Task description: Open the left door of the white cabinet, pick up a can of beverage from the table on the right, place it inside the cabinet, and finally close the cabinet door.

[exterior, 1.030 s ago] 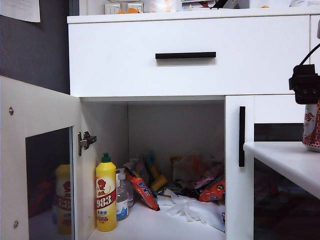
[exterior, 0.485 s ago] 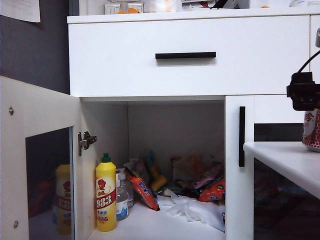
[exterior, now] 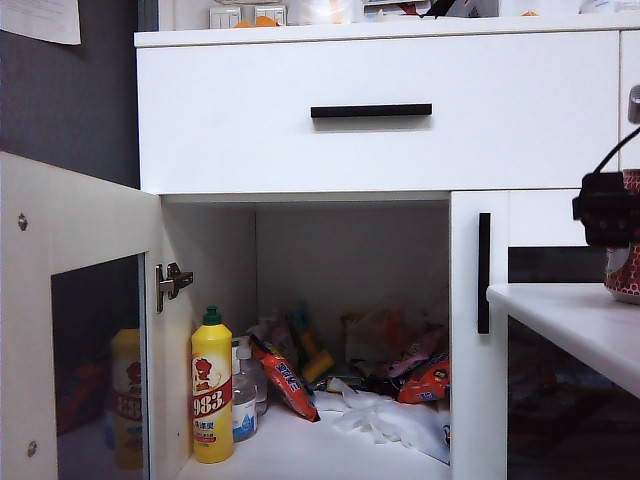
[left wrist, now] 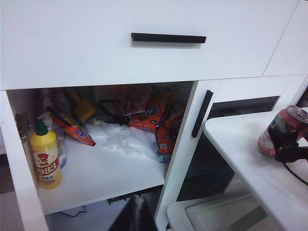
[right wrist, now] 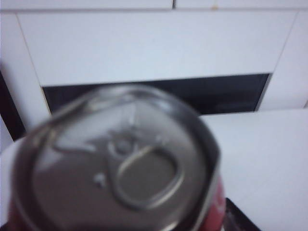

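Can of beverage (exterior: 627, 268) upright on the table (exterior: 560, 310), at the far right of the exterior view, well apart from the open compartment of the white cabinet (exterior: 250, 130). Long axis vertical, silver rim up. Right gripper (exterior: 606, 207) around it, pointing nearly level, across that same axis; in the right wrist view the lid fills nearly everything, with a dark fingertip (right wrist: 240, 216) beside the red wall. Jaws spread to their widest, one on each side of the can, no squeeze to see yet; touching or not, cannot tell. Clearly the nearer arm. Left gripper (left wrist: 135, 217) pressed together and empty, before the cabinet opening. Left door (exterior: 60, 230) swung wide open already. Probably next: close on the can, then lift.
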You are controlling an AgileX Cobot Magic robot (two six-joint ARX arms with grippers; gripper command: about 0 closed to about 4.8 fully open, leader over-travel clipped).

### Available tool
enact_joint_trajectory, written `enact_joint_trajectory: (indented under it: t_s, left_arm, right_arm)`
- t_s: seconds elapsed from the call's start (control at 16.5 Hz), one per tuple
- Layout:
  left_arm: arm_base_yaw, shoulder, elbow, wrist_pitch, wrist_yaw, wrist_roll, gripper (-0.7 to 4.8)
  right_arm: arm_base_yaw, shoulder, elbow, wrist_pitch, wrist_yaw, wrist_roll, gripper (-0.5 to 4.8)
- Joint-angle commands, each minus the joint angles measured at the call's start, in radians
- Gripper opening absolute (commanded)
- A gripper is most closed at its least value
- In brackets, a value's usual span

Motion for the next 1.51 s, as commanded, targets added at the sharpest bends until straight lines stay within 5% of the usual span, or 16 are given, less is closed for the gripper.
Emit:
enact_joint_trajectory:
  t_s: [0.06,0.3,0.67,0.79,1.09,1.21,1.51]
  left_arm:
    - [0.001,-0.001,0.003,0.004,-0.003,0.003,-0.05]
    - [0.001,-0.001,0.003,0.004,-0.003,0.003,-0.05]
    - [0.001,-0.001,0.003,0.004,-0.003,0.003,-0.05]
    - [0.001,-0.001,0.003,0.003,-0.003,0.003,-0.05]
    - [0.001,-0.001,0.003,-0.013,-0.002,0.003,-0.05]
    - [0.001,-0.001,0.003,-0.016,-0.003,0.003,-0.05]
    - [0.001,-0.001,0.003,-0.016,-0.003,0.003,-0.05]
  right_arm:
    - [0.0,0.011,0.003,0.029,0.001,0.005,4.79]
    - [0.0,0.011,0.003,0.168,0.0,-0.004,4.79]
    - [0.0,0.011,0.003,0.159,-0.001,-0.003,4.79]
    - [0.0,0.011,0.003,0.159,-0.002,-0.003,3.66]
    - [0.002,0.01,0.003,0.16,-0.002,-0.003,3.58]
    - [0.003,0.01,0.003,0.159,-0.027,-0.004,1.61]
    - [0.008,-0.001,0.004,0.167,-0.068,-0.004,1.48]
